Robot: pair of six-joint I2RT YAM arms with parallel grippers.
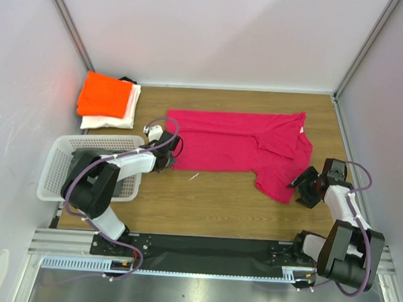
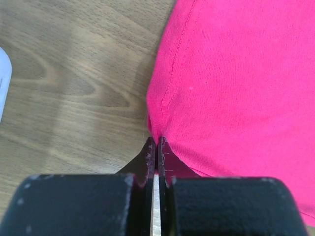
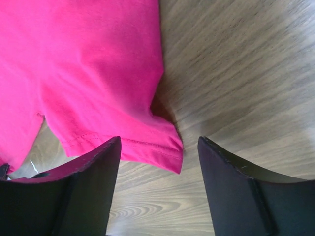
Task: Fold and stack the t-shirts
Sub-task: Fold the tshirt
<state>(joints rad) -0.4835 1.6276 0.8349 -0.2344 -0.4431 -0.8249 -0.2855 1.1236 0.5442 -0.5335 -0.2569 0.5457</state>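
Note:
A magenta-pink t-shirt (image 1: 229, 142) lies spread on the wooden table, partly folded, with one sleeve turned down at the right. My left gripper (image 1: 171, 156) sits at its left edge. In the left wrist view the jaws (image 2: 156, 142) are pressed together with the corner of the pink cloth (image 2: 236, 88) pinched at their tips. My right gripper (image 1: 300, 185) stands open at the sleeve's lower right corner. In the right wrist view its fingers (image 3: 159, 142) straddle the hemmed corner of the shirt (image 3: 88, 73) without touching it. A folded orange t-shirt (image 1: 106, 95) rests on a folded white t-shirt (image 1: 118, 119) at the back left.
A white lattice basket (image 1: 55, 170) with dark cloth inside stands at the left edge, close beside the left arm. White walls enclose the table on three sides. Bare wood shows in front of the pink shirt.

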